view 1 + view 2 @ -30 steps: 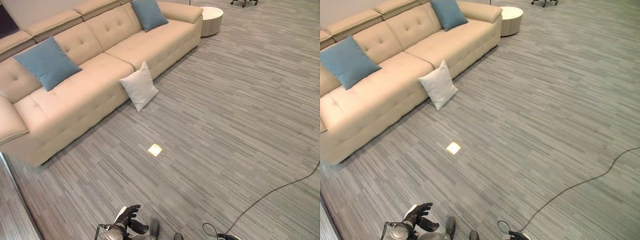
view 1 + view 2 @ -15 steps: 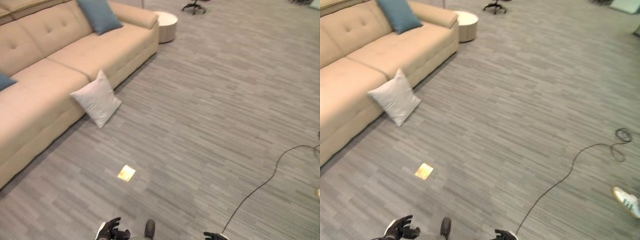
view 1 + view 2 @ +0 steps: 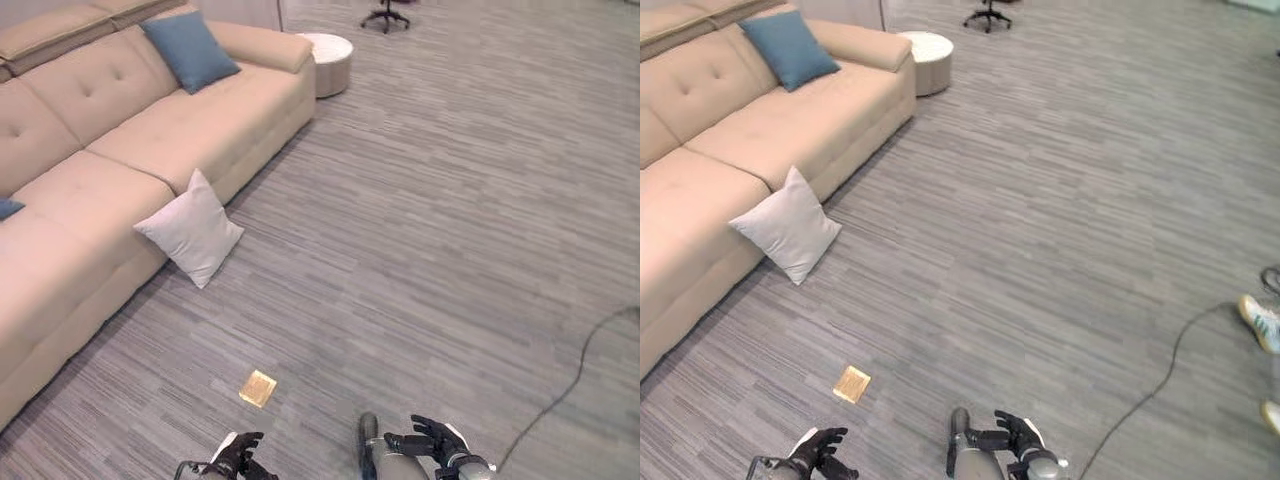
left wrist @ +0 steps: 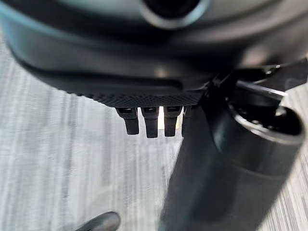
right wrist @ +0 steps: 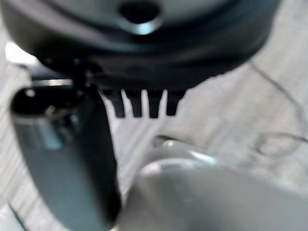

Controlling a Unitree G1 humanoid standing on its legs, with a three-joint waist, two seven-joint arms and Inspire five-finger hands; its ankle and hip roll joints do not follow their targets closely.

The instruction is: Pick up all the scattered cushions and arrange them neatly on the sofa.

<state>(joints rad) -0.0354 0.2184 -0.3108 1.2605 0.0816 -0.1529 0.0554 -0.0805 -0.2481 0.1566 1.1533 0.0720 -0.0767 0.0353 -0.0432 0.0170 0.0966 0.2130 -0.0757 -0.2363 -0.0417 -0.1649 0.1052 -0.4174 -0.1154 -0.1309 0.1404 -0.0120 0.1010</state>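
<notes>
beige leather is seen along the left: a long tufted beige sofa (image 3: pixel 120 140) runs from the near left up toward the far end of the room. a pale grey square cushion (image 3: pixel 190 228) is found on the grey striped carpet floor (image 3: pixel 420 220), propped on one corner and leaning against the sofa's front, about midway along it. a blue square cushion (image 3: pixel 189 50) is set upright against the backrest at the sofa's far end, and the corner of a second blue cushion (image 3: pixel 8 208) is glimpsed on the seat at the left edge. a round white side table (image 3: pixel 328 63) is placed just beside the sofa's far arm, and a black office chair base (image 3: pixel 389 14) is caught well beyond it. a small brass floor plate (image 3: pixel 258 387) is spotted in the carpet, between the grey cushion and the robot. the left hand (image 3: pixel 238 458) is held low with fingers loosely spread, nothing gripped. the right hand (image 3: pixel 428 439) is likewise held low, fingers relaxed and apart, nothing in it. a person's white shoe (image 3: pixel 1260 322) is noticed at the right edge.
</notes>
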